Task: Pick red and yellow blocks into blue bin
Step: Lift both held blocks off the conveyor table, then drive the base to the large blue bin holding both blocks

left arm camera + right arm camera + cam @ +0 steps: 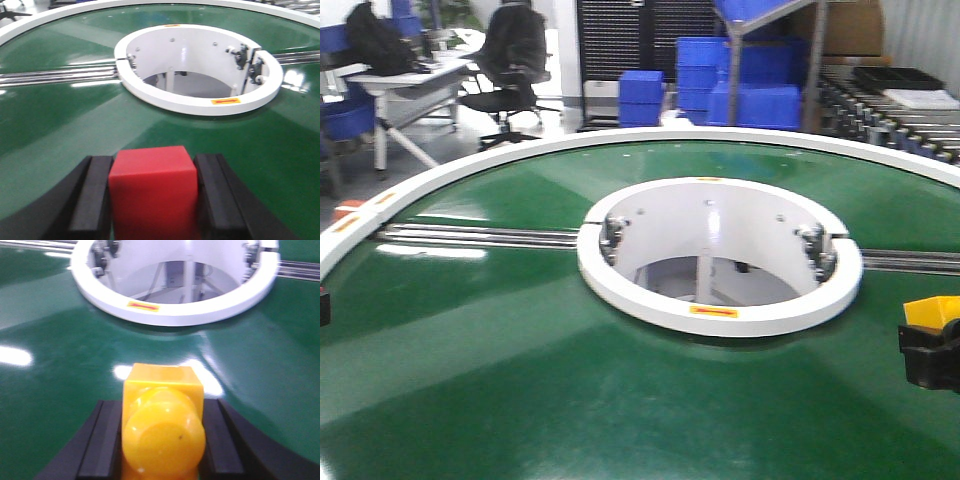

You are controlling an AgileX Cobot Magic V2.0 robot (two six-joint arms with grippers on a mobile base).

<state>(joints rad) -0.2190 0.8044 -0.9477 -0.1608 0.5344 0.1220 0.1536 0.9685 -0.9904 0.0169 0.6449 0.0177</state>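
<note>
In the left wrist view my left gripper [153, 164] is shut on the red block [152, 200], with a black finger [92, 195] pressed against each side, above the green table. In the right wrist view my right gripper [161, 409] is shut on the yellow block [162, 385], its round stud facing the camera. In the front view the right gripper [930, 352] shows at the right edge with the yellow block [932, 311] on top. Only a dark sliver of the left gripper [323, 305] shows at the left edge. The large glossy blue bin is out of view.
The round green table [520, 340] has a white outer rim and a raised white ring [720, 310] around an open central hole. Metal rails [470, 236] run left and right of the ring. Ribbed blue crates [750, 85], chairs and a desk stand beyond the table.
</note>
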